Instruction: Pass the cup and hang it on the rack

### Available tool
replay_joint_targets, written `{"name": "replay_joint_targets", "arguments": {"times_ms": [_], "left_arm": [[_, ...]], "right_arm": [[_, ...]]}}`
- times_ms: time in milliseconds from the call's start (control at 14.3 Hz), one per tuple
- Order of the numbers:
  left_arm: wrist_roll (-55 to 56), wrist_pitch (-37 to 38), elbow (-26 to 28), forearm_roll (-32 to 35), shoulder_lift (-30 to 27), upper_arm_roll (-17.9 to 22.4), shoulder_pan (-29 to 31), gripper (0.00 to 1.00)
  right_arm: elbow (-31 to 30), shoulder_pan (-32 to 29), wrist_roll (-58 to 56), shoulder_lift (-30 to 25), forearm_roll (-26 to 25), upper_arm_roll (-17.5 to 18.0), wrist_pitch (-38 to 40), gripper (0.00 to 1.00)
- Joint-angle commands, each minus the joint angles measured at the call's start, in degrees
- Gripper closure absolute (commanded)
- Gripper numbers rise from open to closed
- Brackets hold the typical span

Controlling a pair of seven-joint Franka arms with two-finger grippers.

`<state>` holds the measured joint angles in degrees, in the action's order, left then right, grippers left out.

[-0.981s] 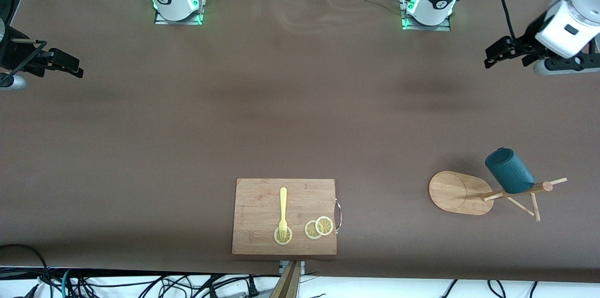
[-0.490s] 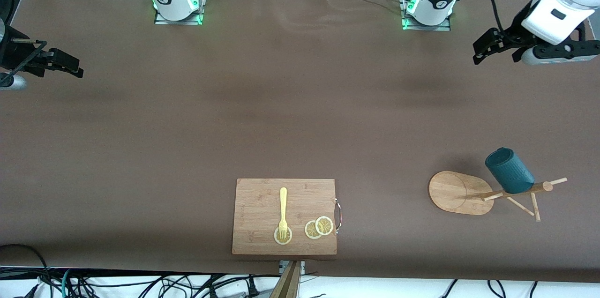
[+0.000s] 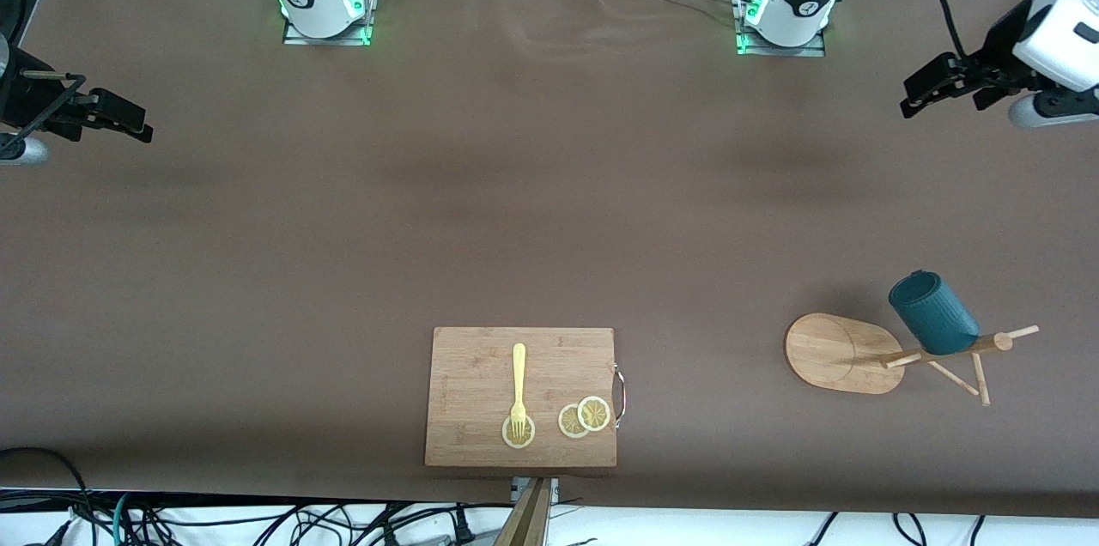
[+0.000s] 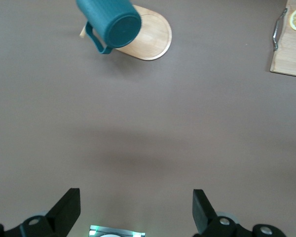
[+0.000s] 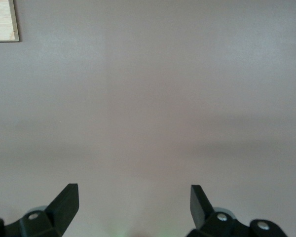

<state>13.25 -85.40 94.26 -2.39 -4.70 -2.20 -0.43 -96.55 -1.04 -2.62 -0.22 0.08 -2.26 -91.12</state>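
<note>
- Left tool point(image 3: 938, 87), released, hangs over bare tabletop point(image 3: 549, 211); right tool point(image 3: 116, 117), released, waits.
- Cup point(image 3: 933, 313) hangs on upright rack point(image 3: 867, 351); cutting board point(image 3: 481, 374) near the camera-side edge.

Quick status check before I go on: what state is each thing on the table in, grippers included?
cup: hung on the rack, tilted, free of both grippers.
rack: upright, carrying the cup.
cutting board: flat, holding fork and lemon slices.
fork: lying flat, tines on one slice.
left gripper: open, empty, over bare table.
right gripper: open, empty, waiting.
</note>
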Motion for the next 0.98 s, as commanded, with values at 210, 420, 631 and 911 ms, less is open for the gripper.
{"name": "replay_joint_targets", "arguments": {"times_ms": [210,420,631,911], "left_arm": [[0.3,1.6,-1.6,1.3,0.7,3.0,-4.5,0.0],[0.5,1.7,-1.5,1.3,0.7,2.4,-4.4,0.0],[0.5,2.1,-1.9,1.3,0.8,2.4,-4.4,0.0],[0.5,1.9,-2.1,1.2,0.8,2.4,-4.4,0.0]], "right_arm": [[0.9,0.2,0.5,0.0,0.0,0.1,0.9,0.0],[0.9,0.2,0.5,0.0,0.0,0.1,0.9,0.0],[0.9,0.2,0.5,0.0,0.0,0.1,0.9,0.0],[0.9,0.2,0.5,0.1,0.0,0.1,0.9,0.0]]}}
